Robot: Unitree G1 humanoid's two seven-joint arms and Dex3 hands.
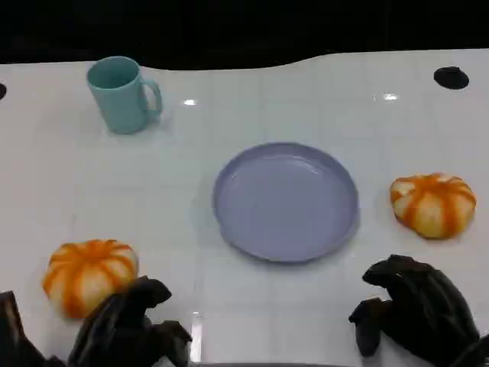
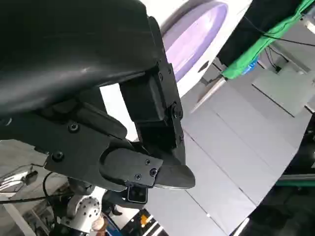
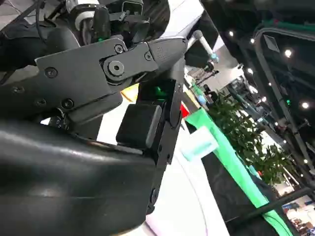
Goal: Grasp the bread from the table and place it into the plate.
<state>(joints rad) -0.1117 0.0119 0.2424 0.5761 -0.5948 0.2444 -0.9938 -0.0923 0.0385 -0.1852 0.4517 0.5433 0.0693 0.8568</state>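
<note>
**Bread rolls flank the plate, both hands low and empty**

Bread sits in two places on the white surface (image 1: 306,306). One orange-striped bread roll (image 1: 89,274) lies at the near left, just beside the left hand (image 1: 130,329), whose dark fingers curl close in front of it; whether they touch the roll I cannot tell. The other bread roll (image 1: 433,203) lies at the right, just past the plate's right edge and well beyond the right hand (image 1: 412,313).

The lavender plate (image 1: 286,201) rests in the middle of the surface between the two rolls, with nothing on it. A teal mug (image 1: 121,94) stands upright at the far left, its handle turned to the right, well apart from the plate.

The left hand holds nothing, its fingers bent loosely inward. The right hand hovers or rests low at the near right, fingers curled downward with nothing in them. In the left wrist view, part of the plate's rim (image 2: 194,37) shows beyond the black shell of the hand (image 2: 147,162). The right wrist view shows that hand's (image 3: 142,98) black housing close up.
</note>
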